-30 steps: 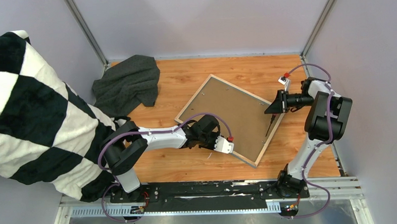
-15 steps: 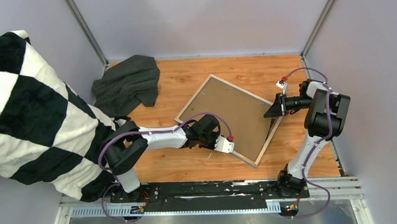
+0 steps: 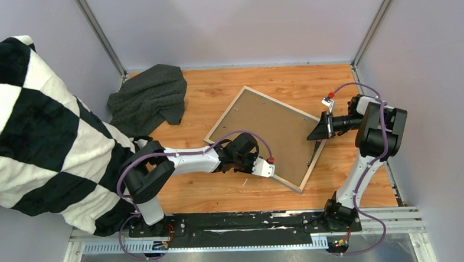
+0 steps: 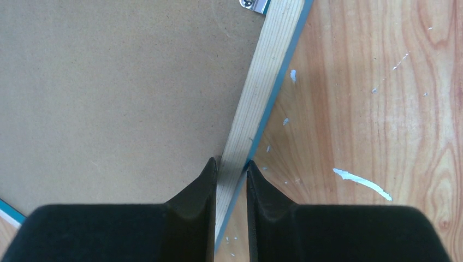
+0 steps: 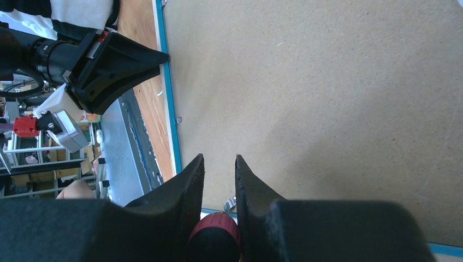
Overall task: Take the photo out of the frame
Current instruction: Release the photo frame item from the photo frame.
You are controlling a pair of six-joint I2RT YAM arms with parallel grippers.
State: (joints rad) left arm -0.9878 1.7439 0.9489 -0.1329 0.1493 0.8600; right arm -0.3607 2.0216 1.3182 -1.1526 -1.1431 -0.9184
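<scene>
Left fingers (image 4: 205, 180) pinch frame (image 4: 256, 103) by its wood rail; right fingers (image 5: 191, 177) narrow round thin tool (image 5: 214, 238). Frame looks light, stiff, so grip the rail, not back board (image 4: 109, 82).

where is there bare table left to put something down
Bare wood: the far strip between the grey cloth and the right wall; the near patch between the frame and the right arm. Crowded mid-table: left gripper, jaws shut on the frame's rail, right gripper holding a red-and-black tool over its edge.
</scene>
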